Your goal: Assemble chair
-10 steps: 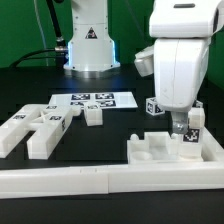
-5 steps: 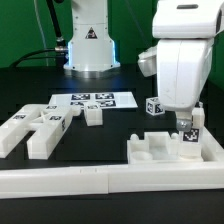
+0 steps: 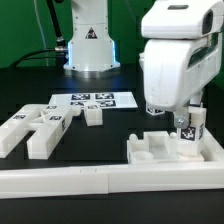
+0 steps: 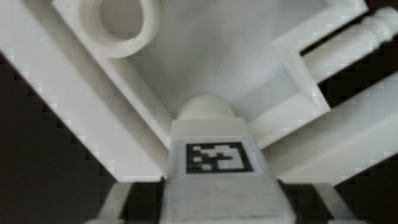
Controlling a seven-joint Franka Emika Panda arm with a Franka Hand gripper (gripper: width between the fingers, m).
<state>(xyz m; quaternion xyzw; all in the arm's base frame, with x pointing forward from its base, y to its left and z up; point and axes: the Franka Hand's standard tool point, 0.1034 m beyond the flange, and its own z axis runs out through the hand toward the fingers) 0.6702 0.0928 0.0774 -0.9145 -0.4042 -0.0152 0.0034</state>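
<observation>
A small white post point(image 3: 194, 137) with a black-and-white tag stands upright on the chair's slab piece point(image 3: 158, 150) at the exterior view's right. My gripper point(image 3: 190, 127) comes down over it, a finger on each side, shut on the post. In the wrist view the tagged post point(image 4: 217, 135) fills the space between the gripper point(image 4: 217, 205) fingers point(image 4: 89, 205). The slab point(image 4: 267, 95) with its round ring point(image 4: 116, 25) lies beyond it. More white chair pieces point(image 3: 28, 128) lie at the exterior view's left, with a small block point(image 3: 93, 114) beside them.
The marker board point(image 3: 92, 101) lies flat at the middle back. A long white border rail point(image 3: 90, 181) runs along the front. The arm's base point(image 3: 88, 40) stands behind the board. The big white hand hides what is behind it at the right.
The fingers have closed in from wide open onto the post. The hand has turned a little and now partly covers the tagged cube that showed beside it.
</observation>
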